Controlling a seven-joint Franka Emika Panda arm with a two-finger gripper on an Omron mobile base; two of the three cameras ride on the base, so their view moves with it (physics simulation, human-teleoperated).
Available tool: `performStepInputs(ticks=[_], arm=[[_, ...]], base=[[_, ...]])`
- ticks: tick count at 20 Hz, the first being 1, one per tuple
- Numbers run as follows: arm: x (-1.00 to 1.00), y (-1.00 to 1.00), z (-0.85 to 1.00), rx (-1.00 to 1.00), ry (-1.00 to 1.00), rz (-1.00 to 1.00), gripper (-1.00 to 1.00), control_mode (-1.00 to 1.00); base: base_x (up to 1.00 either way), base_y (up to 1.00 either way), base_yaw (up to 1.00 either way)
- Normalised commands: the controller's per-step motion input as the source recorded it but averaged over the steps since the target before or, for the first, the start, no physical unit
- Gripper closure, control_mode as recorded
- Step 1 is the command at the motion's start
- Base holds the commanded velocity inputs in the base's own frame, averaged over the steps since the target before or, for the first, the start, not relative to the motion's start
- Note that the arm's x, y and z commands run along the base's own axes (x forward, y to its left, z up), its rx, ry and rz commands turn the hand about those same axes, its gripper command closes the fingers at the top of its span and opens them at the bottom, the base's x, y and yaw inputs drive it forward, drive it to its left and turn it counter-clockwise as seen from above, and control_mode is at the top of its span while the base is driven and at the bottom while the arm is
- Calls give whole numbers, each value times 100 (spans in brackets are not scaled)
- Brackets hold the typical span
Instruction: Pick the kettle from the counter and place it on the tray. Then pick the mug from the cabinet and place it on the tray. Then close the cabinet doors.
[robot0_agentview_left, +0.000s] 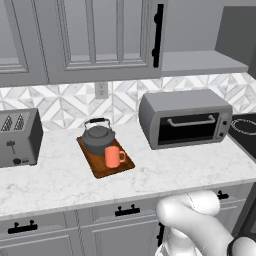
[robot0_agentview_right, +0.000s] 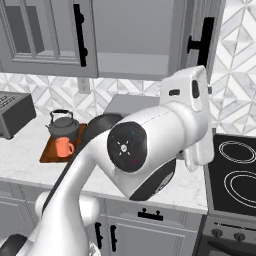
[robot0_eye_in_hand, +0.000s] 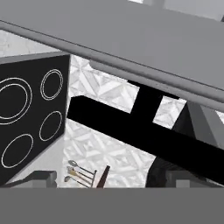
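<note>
Black bar handle (robot0_eye_in_hand: 144, 131) of the right cabinet door (robot0_agentview_right: 200, 30) sits right in front of the fingers (robot0_eye_in_hand: 111, 183), which are spread wide w/ nothing pinched between them. Judging by that, the arm is lined up to push or pull this door shut; kettle and mug steps look done, doors are what's left.

Out from that handle: the door stands swung open, edge-on in the right base view, w/ the bare cabinet shelf (robot0_agentview_left: 202, 62) just beside it. Left door (robot0_agentview_left: 107, 35) of the cabinet looks nearer closed, its own handle (robot0_agentview_left: 158, 35) on the edge toward the shelf.

Below the handle: toaster oven (robot0_agentview_left: 185, 117) on the worktop (robot0_agentview_left: 60, 185), black hob (robot0_agentview_right: 235, 172) beside it. Further from the handle, the tray (robot0_agentview_left: 102, 167) carries the kettle (robot0_agentview_left: 98, 136) and the mug (robot0_agentview_left: 114, 156), mug just in front of the kettle, prob. touching. Toaster (robot0_agentview_left: 17, 137) is farthest away.

Obstruction: the arm's own elbow (robot0_agentview_right: 145, 150) only hides the oven in the right base view; the space over the oven is clear. Utensils (robot0_eye_in_hand: 78, 174) hang on the tiled wall behind the handle, well clear.
</note>
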Motion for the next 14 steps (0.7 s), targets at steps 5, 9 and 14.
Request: performStepInputs(ticks=[5,9,14], arm=[[53,61,-10,-12,0,36,-100,-100],[51,73,-22,-27,0,29,-100,-100],[55,80,-10,-20,0,21,-100,-100]], base=[[0,0,0],[0,0,0],[0,0,0]])
